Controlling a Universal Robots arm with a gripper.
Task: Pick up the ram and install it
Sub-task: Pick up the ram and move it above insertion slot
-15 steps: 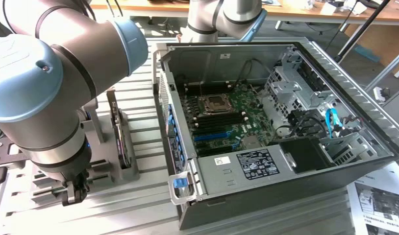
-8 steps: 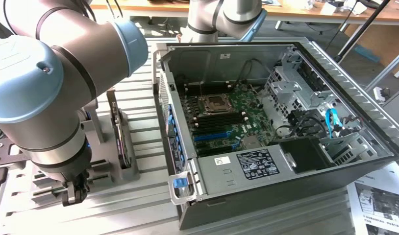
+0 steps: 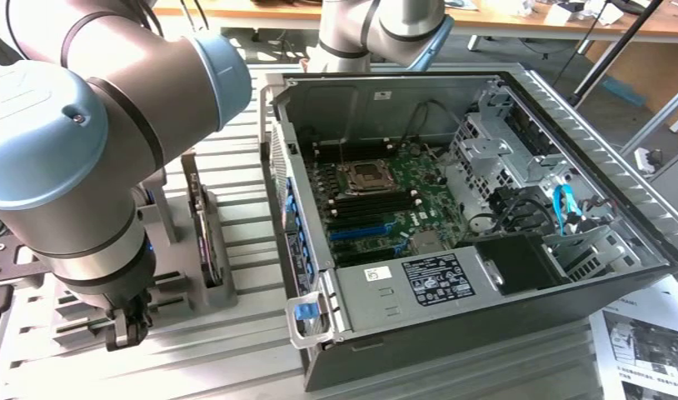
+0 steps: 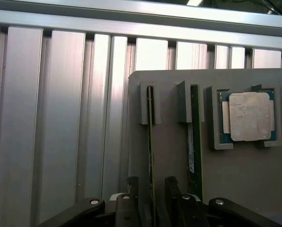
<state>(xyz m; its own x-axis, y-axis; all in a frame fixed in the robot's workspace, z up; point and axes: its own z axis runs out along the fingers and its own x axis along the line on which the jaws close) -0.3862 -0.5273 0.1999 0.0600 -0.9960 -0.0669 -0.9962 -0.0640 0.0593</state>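
Note:
Two rams stand on edge in slots of a grey holder plate (image 4: 169, 142). One ram (image 4: 151, 142) runs between my fingertips; the other ram (image 4: 194, 142) stands one slot over, beside them. My gripper (image 4: 151, 189) straddles the first ram, its dark fingers (image 4: 131, 187) on either side with a small gap to the board, so it is open and not gripping. In the exterior view the gripper (image 3: 126, 327) hangs low over the holder at the exterior view's left, beside the open computer case (image 3: 316, 108).
A square silver processor chip (image 4: 250, 116) lies in a pocket of the holder beyond the rams. A dark expansion card (image 3: 210, 242) stands upright in a fixture between arm and case. The motherboard (image 3: 389, 204) lies inside the case. Papers (image 3: 650, 350) lie at the exterior view's lower right on the ribbed aluminium table (image 3: 239, 350).

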